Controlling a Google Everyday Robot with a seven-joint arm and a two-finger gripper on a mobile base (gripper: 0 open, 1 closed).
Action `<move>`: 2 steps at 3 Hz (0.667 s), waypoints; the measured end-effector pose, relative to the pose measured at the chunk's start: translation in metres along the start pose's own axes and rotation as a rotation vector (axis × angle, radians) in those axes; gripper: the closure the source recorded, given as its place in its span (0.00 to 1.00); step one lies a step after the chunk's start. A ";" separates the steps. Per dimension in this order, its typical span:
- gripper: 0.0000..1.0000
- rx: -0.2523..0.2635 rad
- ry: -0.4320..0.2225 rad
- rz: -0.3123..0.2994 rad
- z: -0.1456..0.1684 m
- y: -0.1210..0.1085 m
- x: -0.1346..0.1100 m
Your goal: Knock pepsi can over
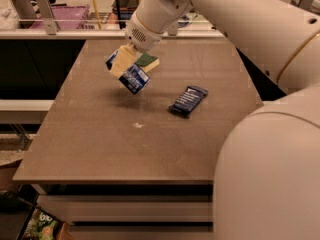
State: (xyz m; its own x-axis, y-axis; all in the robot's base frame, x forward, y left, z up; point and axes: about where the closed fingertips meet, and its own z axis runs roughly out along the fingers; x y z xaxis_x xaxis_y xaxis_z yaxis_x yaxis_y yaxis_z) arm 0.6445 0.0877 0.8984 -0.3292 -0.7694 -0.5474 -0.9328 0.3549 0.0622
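The pepsi can (134,79), blue with white markings, is tilted steeply at the back left of the table (100,149). It seems to hang just above the table top, with a shadow under it. My gripper (122,63) comes down from the upper right, and its cream fingers (124,60) are closed around the can's middle. The fingers hide the can's middle.
A green and yellow sponge (148,60) lies right behind the can. A flat dark-blue snack bar wrapper (188,99) lies to the right of the middle. My large white arm (260,39) covers the right side. A railing and a purple bin (70,15) stand behind the table.
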 end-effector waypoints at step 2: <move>1.00 0.001 0.097 -0.001 0.026 0.001 0.009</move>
State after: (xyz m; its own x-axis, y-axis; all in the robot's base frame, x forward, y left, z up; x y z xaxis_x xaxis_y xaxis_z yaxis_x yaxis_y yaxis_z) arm 0.6450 0.0952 0.8716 -0.3407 -0.8175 -0.4643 -0.9331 0.3545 0.0603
